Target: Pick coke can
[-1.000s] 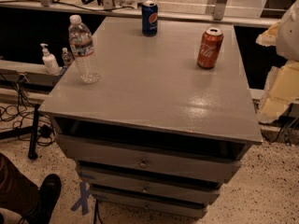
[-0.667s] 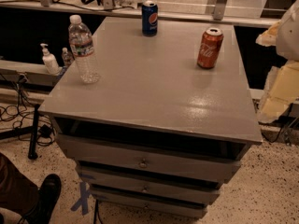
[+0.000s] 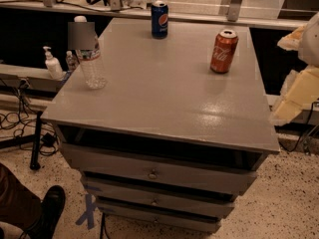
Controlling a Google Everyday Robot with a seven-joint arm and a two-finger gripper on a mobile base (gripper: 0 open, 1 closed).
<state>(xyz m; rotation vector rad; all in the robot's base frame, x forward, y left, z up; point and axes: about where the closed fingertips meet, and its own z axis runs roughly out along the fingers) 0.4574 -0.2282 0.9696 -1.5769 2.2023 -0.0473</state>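
Note:
The coke can (image 3: 224,51) is red-orange with white script and a silver top. It stands upright on the grey cabinet top (image 3: 164,93), at the back right. My gripper (image 3: 298,92) shows as pale cream parts at the right edge of the camera view, off the cabinet's right side, higher than the can and well to its right. It holds nothing that I can see.
A dark blue Pepsi can (image 3: 159,19) stands at the back centre. A clear water bottle (image 3: 89,56) stands near the left edge. The cabinet has drawers (image 3: 152,173) below. A sanitiser bottle (image 3: 51,63) sits on a ledge at left. A person's shoe (image 3: 47,210) is at lower left.

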